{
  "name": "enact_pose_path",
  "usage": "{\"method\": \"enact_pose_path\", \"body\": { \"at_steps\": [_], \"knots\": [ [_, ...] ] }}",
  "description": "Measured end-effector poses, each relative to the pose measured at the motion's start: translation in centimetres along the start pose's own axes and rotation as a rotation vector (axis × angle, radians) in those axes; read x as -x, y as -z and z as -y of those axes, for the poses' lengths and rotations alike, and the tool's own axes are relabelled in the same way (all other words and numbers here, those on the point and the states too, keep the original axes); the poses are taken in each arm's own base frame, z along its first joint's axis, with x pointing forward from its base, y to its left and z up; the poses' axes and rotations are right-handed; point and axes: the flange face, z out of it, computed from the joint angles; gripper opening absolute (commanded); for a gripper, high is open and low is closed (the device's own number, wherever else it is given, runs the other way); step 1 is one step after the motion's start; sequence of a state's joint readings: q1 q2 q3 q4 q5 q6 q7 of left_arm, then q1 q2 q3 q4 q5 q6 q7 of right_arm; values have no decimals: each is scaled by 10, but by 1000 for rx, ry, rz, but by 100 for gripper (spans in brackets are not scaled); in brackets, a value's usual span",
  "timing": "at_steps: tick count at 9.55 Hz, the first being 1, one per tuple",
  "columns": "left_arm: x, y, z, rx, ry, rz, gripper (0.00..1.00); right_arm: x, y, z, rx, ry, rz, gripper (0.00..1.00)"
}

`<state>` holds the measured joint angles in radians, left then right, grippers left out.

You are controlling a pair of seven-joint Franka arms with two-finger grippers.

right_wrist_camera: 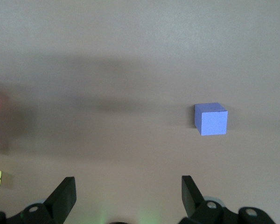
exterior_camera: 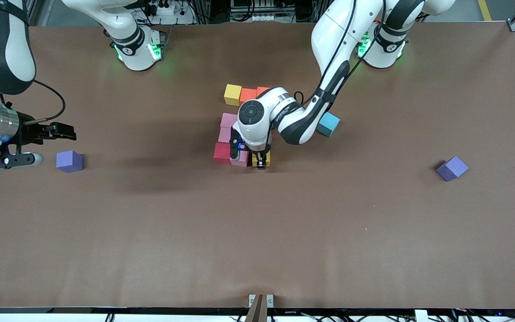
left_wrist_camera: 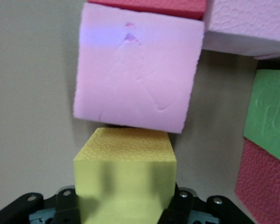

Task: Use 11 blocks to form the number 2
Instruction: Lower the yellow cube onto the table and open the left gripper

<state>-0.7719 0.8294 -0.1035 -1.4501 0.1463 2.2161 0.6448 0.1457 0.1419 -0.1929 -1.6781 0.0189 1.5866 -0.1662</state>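
My left gripper (exterior_camera: 261, 163) is shut on a yellow block (exterior_camera: 262, 157), low at the table, at the row of the block cluster nearest the front camera. Beside it in that row lie a pink block (exterior_camera: 241, 160) and a red block (exterior_camera: 221, 152). Two more pink blocks (exterior_camera: 227, 127) stand farther from the camera. A yellow block (exterior_camera: 232, 94) and orange blocks (exterior_camera: 248, 94) form the farthest row. In the left wrist view the held yellow block (left_wrist_camera: 126, 172) almost touches the pink block (left_wrist_camera: 137, 70); green (left_wrist_camera: 270, 116) and red (left_wrist_camera: 263, 182) blocks show beside. A light blue block (exterior_camera: 328, 124) lies apart. My right gripper (exterior_camera: 67, 131) (right_wrist_camera: 128, 196) waits open.
One purple cube (exterior_camera: 69, 161) (right_wrist_camera: 211, 119) lies beside my right gripper at the right arm's end of the table. Another purple cube (exterior_camera: 452, 168) lies toward the left arm's end. The left arm hides the middle of the block cluster.
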Motion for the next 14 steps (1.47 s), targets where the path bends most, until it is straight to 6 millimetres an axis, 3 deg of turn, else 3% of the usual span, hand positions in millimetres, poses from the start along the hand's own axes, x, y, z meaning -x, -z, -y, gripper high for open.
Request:
{"method": "enact_pose_path", "body": {
  "at_steps": [12,13,14],
  "knots": [
    [-8,-2,-6,-10,-2,-13,0,0,0,0,1,-1,1,100],
    [-8,-2,-6,-10,-2,-14,12,0,0,0,1,-1,0,100],
    [-8,-2,-6,-11,-2,-15,99,0,0,0,1,-1,0,100]
  ]
}}
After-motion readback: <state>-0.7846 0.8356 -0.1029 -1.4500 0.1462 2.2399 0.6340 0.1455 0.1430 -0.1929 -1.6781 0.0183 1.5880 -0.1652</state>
